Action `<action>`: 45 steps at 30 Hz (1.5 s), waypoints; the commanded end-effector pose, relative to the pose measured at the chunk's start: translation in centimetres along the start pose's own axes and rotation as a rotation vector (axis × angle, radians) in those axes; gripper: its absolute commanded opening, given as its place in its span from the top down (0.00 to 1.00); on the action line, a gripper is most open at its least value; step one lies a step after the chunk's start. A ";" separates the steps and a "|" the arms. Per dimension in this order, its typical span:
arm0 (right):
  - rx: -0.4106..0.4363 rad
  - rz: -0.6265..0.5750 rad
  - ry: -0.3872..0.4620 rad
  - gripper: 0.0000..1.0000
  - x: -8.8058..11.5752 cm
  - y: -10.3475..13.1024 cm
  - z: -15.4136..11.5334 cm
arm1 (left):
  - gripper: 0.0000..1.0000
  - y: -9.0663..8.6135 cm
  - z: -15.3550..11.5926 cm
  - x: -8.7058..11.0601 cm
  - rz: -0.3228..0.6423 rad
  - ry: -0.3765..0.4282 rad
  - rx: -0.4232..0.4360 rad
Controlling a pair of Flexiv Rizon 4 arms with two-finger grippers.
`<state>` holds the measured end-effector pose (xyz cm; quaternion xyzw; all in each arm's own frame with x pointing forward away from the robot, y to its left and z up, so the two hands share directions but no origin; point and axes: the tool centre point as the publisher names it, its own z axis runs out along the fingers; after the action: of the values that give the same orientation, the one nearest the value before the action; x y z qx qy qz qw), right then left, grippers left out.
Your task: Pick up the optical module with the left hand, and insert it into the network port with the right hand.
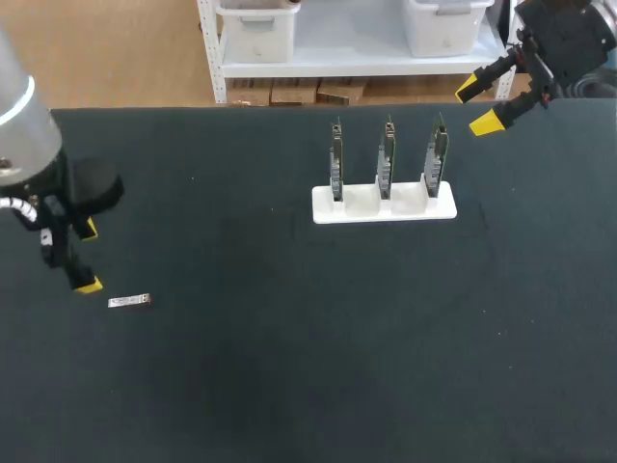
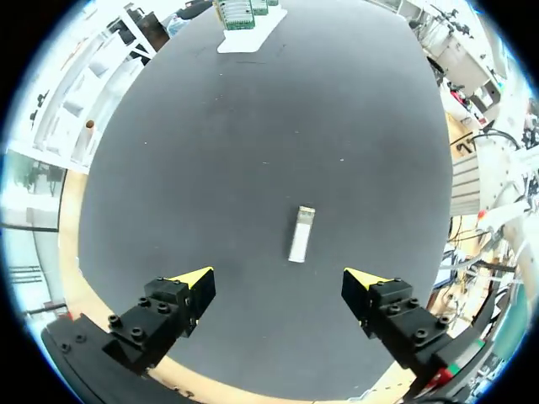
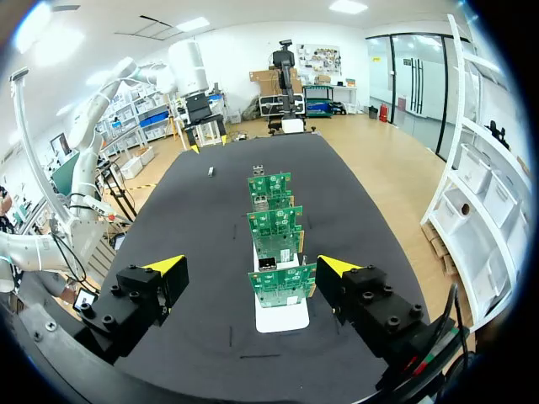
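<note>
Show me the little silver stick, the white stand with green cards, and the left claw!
optical module [image 2: 301, 234], left wrist view, middle of its silver body.
white stand [image 1: 371, 213], head view, bare front strip of its base.
left gripper [image 2: 280, 279], left wrist view, midway between its yellow tips.

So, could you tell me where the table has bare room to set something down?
Bare: the stretch between the optical module and the white stand, and everything in front of the stand. Crowded only at its circuit boards.
</note>
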<state>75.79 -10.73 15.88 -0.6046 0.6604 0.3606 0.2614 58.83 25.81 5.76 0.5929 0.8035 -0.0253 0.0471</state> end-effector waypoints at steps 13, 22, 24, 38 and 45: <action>0.004 0.000 0.001 0.00 0.0 0.1 0.0 | 0.00 -2.9 1.3 1.4 -0.003 -0.097 -0.082; 0.004 0.000 0.001 0.00 0.0 0.1 0.0 | 0.00 -3.7 2.0 0.4 0.017 -0.069 -0.055; 0.004 0.000 0.001 0.00 0.0 0.1 0.0 | 0.00 -3.5 2.2 0.1 0.021 -0.053 -0.064; 0.004 0.000 0.001 0.00 0.0 0.1 0.0 | 0.00 -2.7 4.2 -0.6 -0.011 -0.004 -0.016; 0.004 0.000 0.001 0.00 0.0 0.1 0.0 | 0.00 -2.4 5.0 -0.2 -0.035 -0.012 -0.011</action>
<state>75.78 -10.72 15.88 -0.6046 0.6604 0.3606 0.2614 56.52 24.48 1.06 0.5770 0.8146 -0.0219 0.0546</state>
